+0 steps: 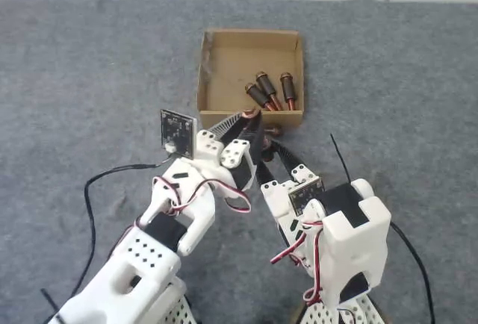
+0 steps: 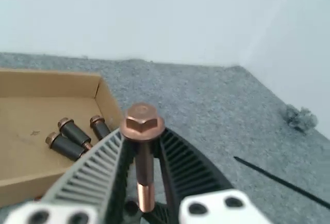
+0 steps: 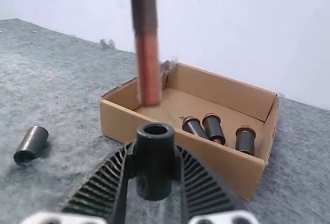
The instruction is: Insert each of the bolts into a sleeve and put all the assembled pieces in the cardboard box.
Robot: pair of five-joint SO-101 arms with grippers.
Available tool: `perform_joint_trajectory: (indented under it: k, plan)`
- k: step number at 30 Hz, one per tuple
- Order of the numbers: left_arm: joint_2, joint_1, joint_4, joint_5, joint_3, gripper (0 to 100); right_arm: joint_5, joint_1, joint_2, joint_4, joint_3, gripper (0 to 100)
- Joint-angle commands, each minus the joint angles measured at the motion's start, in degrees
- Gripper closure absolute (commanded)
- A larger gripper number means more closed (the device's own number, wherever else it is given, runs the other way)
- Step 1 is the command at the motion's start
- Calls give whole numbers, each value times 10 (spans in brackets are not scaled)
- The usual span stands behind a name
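Note:
My left gripper (image 1: 250, 124) (image 2: 143, 137) is shut on a copper bolt (image 2: 143, 157) (image 3: 147, 53), held just below its hex head with the shaft pointing down. My right gripper (image 1: 270, 149) (image 3: 154, 154) is shut on a black sleeve (image 3: 154, 157), upright with its bore facing up. The bolt's tip hangs a short way above the sleeve's opening and does not touch it. Both grippers meet just in front of the cardboard box (image 1: 216, 59) (image 3: 118, 118) (image 2: 108, 100). Three assembled pieces (image 1: 269, 91) (image 3: 214, 128) (image 2: 69, 139) lie inside the box.
One loose black sleeve (image 3: 31, 144) lies on its side on the grey carpet, off to one side of the box. A black cable (image 1: 93, 204) loops on the carpet beside the left arm. A wall rises behind the box.

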State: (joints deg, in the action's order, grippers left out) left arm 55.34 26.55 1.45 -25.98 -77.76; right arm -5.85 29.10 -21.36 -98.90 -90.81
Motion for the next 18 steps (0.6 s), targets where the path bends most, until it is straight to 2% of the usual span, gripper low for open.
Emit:
perform_joint_trajectory:
  k: [1,18]
  plan:
    - [-55,1,-28,8,50,989,-3,0,29,-14,-18,992]
    - [-70,0,-34,8,45,989,-3,-2,32,-14,-19,992]
